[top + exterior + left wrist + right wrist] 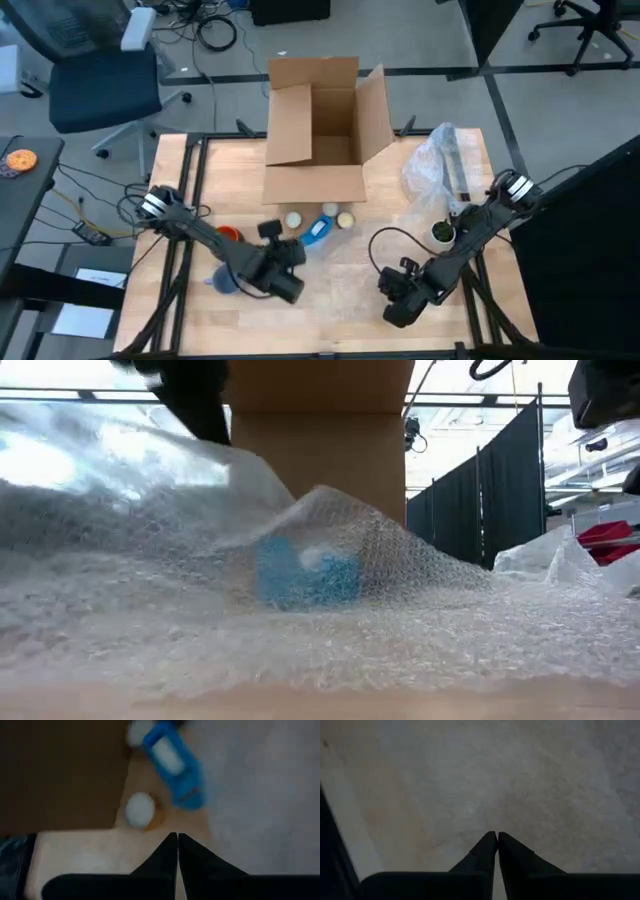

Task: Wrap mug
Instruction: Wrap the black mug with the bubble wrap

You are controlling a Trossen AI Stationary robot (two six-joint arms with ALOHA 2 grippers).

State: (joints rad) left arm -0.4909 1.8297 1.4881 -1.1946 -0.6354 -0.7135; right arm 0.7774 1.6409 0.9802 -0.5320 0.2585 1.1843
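The bubble wrap lies flat across the near part of the bench, in front of the cardboard box. The left claw and the right claw both sit low near the front edge, each pinched shut; whether either has hold of the sheet I cannot tell. The blue bottle lies on its side just in front of the box, with the wrap humped over it in the low view. I think a pull could slide the thin sheet off it or roll it into the small round things beside it. There is little room there; the open space is in the near middle.
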